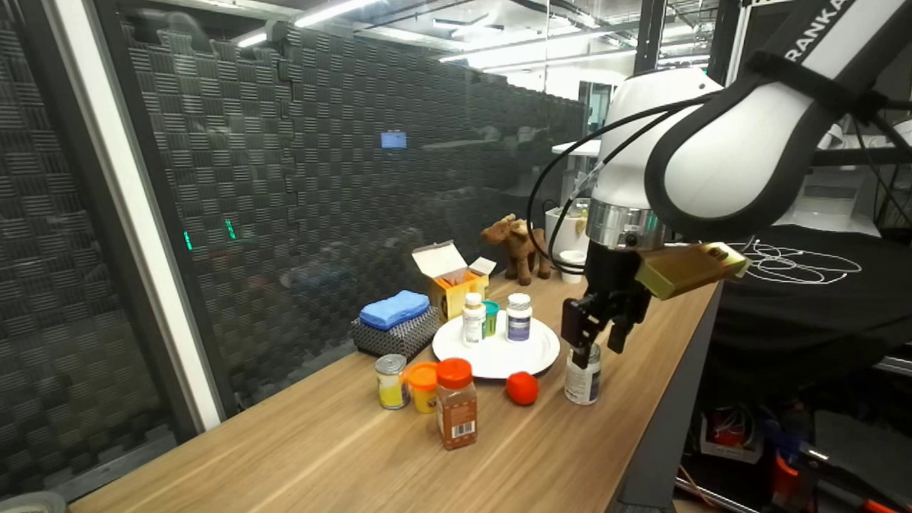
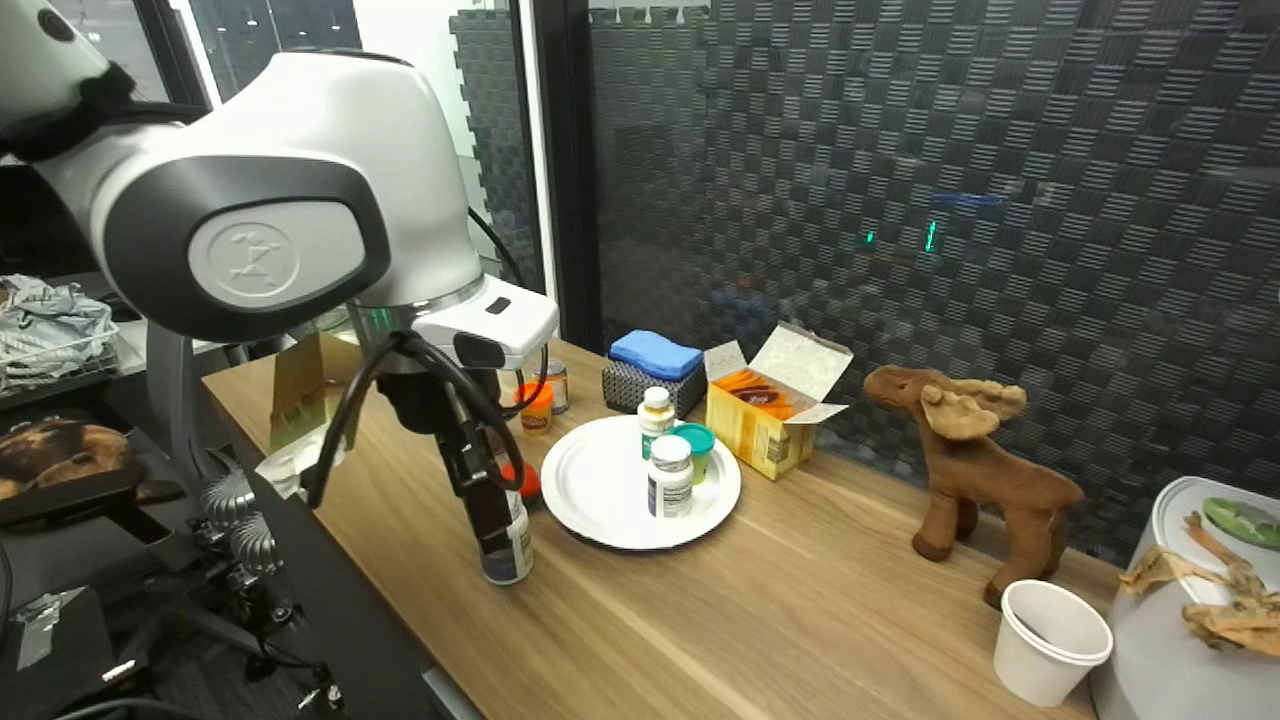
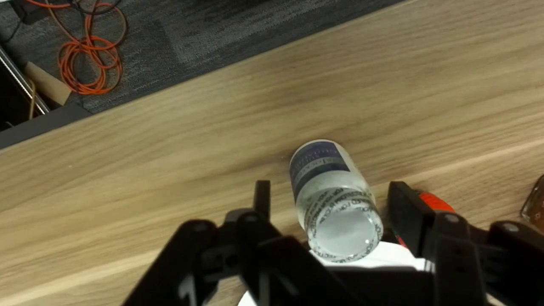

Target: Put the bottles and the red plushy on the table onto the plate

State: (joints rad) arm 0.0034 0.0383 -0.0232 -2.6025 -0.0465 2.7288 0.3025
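Observation:
A white bottle with a purple-blue label (image 3: pixel 321 161) stands upright on the table (image 1: pixel 342 463). My gripper (image 3: pixel 330 199) is lowered around its cap, fingers apart on either side; a gap shows at the left finger (image 3: pixel 262 199), and the right one is closer. In an exterior view, the red plushy (image 1: pixel 522 389) lies between that bottle and a brown bottle with a red cap (image 1: pixel 457 413). The plate (image 2: pixel 590 490) carries two white bottles, one slim (image 2: pixel 656 420) and one wider (image 2: pixel 670 485), plus a green-lidded jar (image 2: pixel 697 445). An orange-lidded jar (image 1: pixel 423 388) sits beside the brown bottle.
A can with a yellow label (image 1: pixel 392 385) stands by the orange-lidded jar. Behind the plate are a blue cloth (image 1: pixel 394 310) on a dark mesh box (image 1: pixel 406 338) and an open yellow box (image 2: pixel 755 430). A brown plush moose (image 2: pixel 985 490) and a paper cup (image 2: pixel 1045 650) stand farther along.

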